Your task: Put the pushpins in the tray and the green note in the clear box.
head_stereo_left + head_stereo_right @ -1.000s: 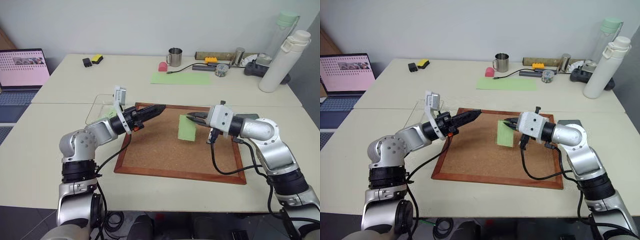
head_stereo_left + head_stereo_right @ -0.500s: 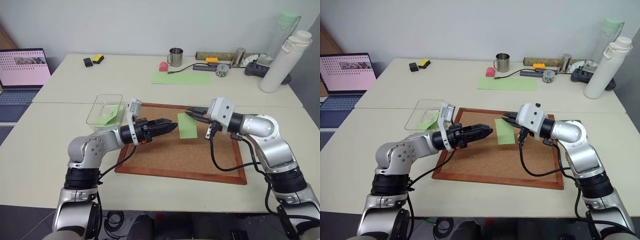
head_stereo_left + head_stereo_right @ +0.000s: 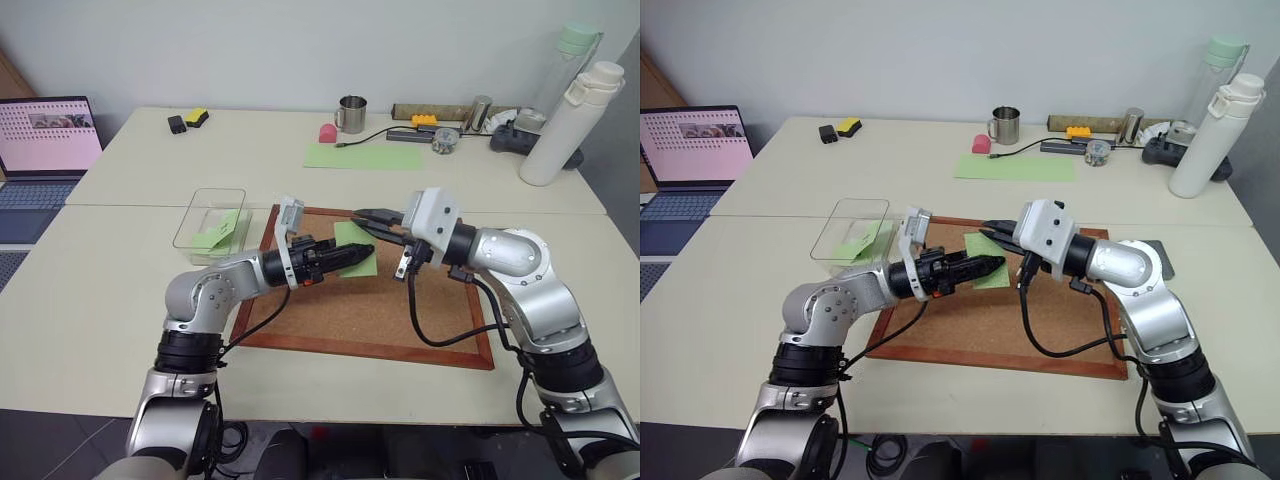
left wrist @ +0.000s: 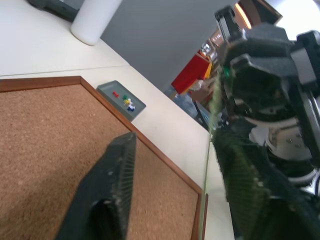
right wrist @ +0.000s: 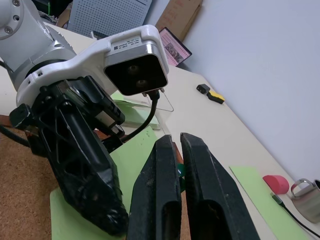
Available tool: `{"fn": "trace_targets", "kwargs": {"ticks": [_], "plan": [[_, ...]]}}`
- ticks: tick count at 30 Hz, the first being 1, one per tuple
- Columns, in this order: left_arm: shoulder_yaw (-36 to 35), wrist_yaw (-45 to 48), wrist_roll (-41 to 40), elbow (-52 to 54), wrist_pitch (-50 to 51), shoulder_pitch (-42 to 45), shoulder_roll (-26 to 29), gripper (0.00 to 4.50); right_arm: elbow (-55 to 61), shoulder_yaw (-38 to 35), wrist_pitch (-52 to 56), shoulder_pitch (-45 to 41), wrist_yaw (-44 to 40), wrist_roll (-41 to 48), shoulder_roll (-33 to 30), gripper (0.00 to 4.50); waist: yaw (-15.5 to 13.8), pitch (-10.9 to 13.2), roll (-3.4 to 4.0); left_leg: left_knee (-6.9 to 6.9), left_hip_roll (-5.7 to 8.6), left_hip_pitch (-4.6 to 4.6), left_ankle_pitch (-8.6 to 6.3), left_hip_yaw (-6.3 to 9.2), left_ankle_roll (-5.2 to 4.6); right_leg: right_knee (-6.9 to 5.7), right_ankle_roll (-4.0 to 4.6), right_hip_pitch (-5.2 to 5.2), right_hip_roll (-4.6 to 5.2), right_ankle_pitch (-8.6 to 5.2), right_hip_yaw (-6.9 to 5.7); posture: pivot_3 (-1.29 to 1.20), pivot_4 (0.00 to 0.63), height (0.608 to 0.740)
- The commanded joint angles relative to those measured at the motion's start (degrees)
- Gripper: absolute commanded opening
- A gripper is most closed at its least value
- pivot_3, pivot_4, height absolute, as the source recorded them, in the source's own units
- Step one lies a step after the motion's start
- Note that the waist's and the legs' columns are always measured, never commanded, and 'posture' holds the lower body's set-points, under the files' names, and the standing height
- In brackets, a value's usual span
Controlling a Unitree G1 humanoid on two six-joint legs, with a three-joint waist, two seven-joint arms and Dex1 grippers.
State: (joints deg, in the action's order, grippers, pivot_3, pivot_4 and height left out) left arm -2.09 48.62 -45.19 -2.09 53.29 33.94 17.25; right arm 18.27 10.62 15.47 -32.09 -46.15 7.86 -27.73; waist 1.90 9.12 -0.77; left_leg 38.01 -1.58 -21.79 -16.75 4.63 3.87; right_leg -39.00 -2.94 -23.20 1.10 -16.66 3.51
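Left gripper (image 3: 362,250) fingers cover part of the green note (image 3: 352,262). Pushpins (image 4: 125,101) too small to count.

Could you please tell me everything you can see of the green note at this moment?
The green note is a small, light green square of thin paper, held up off the cork board and tilted. The right pincer is shut on its far top edge, and the left pincer has closed in on its near side, its fingers straddling the sheet, as the left wrist view shows edge-on. It is not yet in the clear box.
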Motion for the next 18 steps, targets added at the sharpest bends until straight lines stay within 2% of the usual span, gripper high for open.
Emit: {"fn": "trace_targets", "kwargs": {"ticks": [1, 8, 13, 18], "plan": [[-1.66, -0.5, -2.1, 1.98, 0.56, 0.4, -0.38, 1.64, 2.13, -0.39, -0.23, 0.29, 0.61, -0.06, -0.3, 0.0, 0.01, 0.0, 0.0, 0.0, 0.0, 0.0, 0.0, 0.0, 0.0, 0.0, 0.0, 0.0, 0.0, 0.0, 0.0, 0.0, 0.15, 0.74], [-1.44, -0.22, -2.58, 2.62, 0.84, -0.12, 0.19, 0.02, 1.64, -0.54, -0.39, 0.53, 0.74, -0.52, -0.85, 0.0, 0.0, 0.0, 0.0, 0.0, 0.0, 0.0, 0.0, 0.0, -0.01, 0.0, 0.0, 0.0, 0.0, 0.0, 0.0, 0.0, 0.15, 0.74], [-1.14, -0.34, -1.95, 2.25, 0.59, -0.3, 0.52, 0.02, 1.63, -0.86, -0.39, 0.81, 0.96, -0.75, -1.13, 0.0, 0.01, 0.0, 0.0, 0.0, 0.0, 0.0, 0.0, 0.0, 0.0, 0.0, 0.0, 0.0, 0.0, 0.0, 0.0, 0.0, 0.15, 0.74], [-0.97, -2.63, 2.11, -2.9, -1.62, 1.05, 0.82, 0.02, 3.14, -2.77, 0.89, 1.77, 2.0, -0.15, -1.66, 0.0, -0.01, 0.0, 0.0, 0.0, 0.0, 0.0, 0.0, 0.0, 0.0, 0.0, 0.0, 0.0, 0.0, 0.0, 0.0, 0.0, 0.15, 0.74]]}}
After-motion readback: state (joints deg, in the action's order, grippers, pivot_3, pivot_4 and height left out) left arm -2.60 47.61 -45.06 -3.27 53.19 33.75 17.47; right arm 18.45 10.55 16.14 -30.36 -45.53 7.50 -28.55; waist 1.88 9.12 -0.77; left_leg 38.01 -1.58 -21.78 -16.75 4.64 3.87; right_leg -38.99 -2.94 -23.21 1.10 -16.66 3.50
